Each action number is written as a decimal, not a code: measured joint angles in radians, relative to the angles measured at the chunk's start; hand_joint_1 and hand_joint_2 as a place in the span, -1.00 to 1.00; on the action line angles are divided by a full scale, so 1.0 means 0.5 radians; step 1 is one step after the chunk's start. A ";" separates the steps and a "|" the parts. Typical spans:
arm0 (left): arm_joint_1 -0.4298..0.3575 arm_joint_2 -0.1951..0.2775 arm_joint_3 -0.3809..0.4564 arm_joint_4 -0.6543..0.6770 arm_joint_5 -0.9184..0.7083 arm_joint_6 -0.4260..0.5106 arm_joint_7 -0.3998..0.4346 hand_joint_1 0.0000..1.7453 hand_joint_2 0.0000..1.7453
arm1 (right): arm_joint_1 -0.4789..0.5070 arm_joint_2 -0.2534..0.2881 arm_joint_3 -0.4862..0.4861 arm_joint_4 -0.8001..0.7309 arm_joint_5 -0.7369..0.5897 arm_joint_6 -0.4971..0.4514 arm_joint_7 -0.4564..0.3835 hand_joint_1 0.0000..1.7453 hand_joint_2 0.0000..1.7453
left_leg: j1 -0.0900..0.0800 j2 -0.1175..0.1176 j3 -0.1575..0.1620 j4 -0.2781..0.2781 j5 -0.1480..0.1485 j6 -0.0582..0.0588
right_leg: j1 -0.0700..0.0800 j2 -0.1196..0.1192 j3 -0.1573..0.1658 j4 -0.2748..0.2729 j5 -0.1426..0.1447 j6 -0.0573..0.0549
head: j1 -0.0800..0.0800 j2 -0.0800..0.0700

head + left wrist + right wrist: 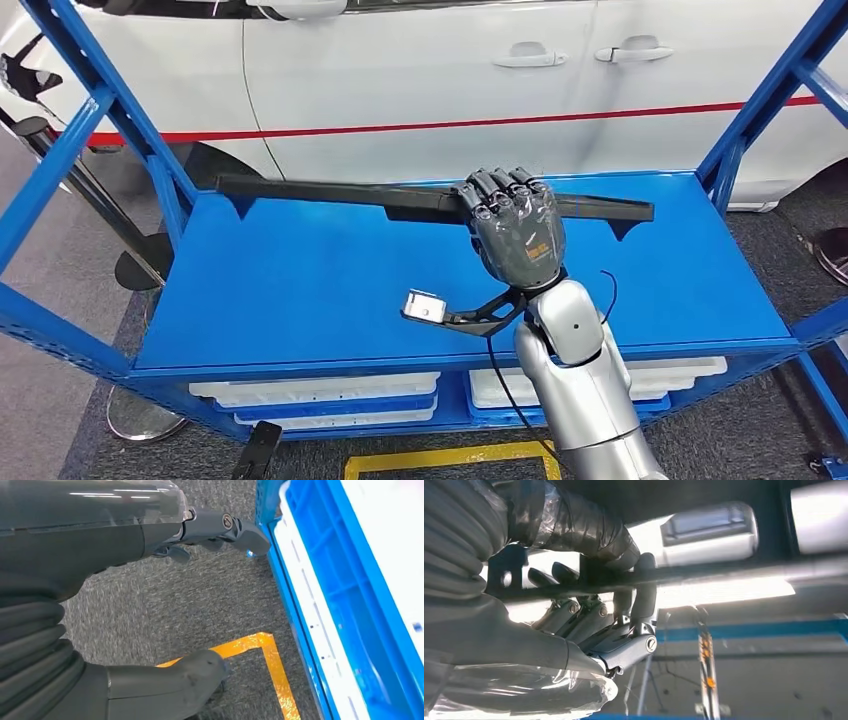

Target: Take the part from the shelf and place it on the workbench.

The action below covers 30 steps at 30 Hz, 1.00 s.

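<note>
Head view: right robot hand (515,228) grips the black part (400,197), knuckles up.

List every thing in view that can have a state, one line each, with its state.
long black part: held up above the back of the blue shelf top, gripped right of its middle.
right hand: fingers curled over the part, holding it.
left hand: hanging low over the grey carpet beside the shelf, fingers apart, holding nothing.
blue shelf top: empty.
</note>
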 joint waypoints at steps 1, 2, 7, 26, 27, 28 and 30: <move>0.001 0.000 -0.007 0.000 -0.001 0.006 -0.002 -1.00 1.00 | 0.010 0.034 -0.047 -0.024 -0.031 0.000 -0.111 1.00 1.00 | 0.002 0.001 -0.012 0.032 -0.025 -0.013 | -0.004 -0.001 0.004 -0.006 0.003 -0.010 | 0.000 0.000; 0.002 0.000 -0.010 0.000 -0.001 0.006 -0.002 -1.00 1.00 | 0.019 0.071 -0.100 -0.042 -0.064 0.000 -0.223 1.00 1.00 | 0.005 0.002 -0.042 0.101 -0.069 -0.025 | -0.009 -0.004 0.008 -0.012 0.006 -0.019 | 0.000 0.000; 0.031 0.001 -0.015 0.000 0.008 -0.049 0.055 -1.00 1.00 | 0.074 0.236 -0.329 -0.095 -0.197 0.001 -0.550 1.00 1.00 | 0.019 0.003 -0.222 0.497 -0.218 -0.052 | -0.007 -0.007 0.009 -0.011 0.002 -0.034 | -0.001 0.000; 0.130 0.004 -0.115 -0.001 -0.033 -0.053 0.168 -1.00 1.00 | 0.259 0.328 -0.389 -0.304 -0.445 0.001 -0.649 1.00 1.00 | 0.006 -0.002 0.040 -0.020 -0.009 0.043 | -0.001 -0.004 -0.040 0.099 -0.021 0.031 | 0.001 0.000; 0.127 0.003 -0.113 -0.001 -0.019 -0.056 0.154 -1.00 1.00 | 0.259 0.329 -0.390 -0.315 -0.475 0.001 -0.659 1.00 1.00 | 0.003 -0.003 0.038 -0.014 -0.014 0.033 | 0.003 -0.003 -0.006 0.026 -0.004 0.024 | 0.000 0.000; 0.125 0.003 -0.111 -0.001 -0.008 -0.056 0.144 -1.00 1.00 | 0.259 0.329 -0.393 -0.324 -0.508 0.001 -0.669 1.00 1.00 | 0.001 -0.003 0.036 -0.012 -0.017 0.022 | 0.007 0.000 0.001 0.006 -0.009 0.016 | 0.000 0.000; 0.121 0.004 -0.108 -0.002 0.014 -0.053 0.132 -1.00 1.00 | 0.262 0.329 -0.399 -0.339 -0.586 0.001 -0.688 1.00 1.00 | 0.003 -0.002 0.035 -0.011 -0.023 0.000 | 0.006 0.002 0.002 -0.001 -0.002 -0.003 | 0.000 0.000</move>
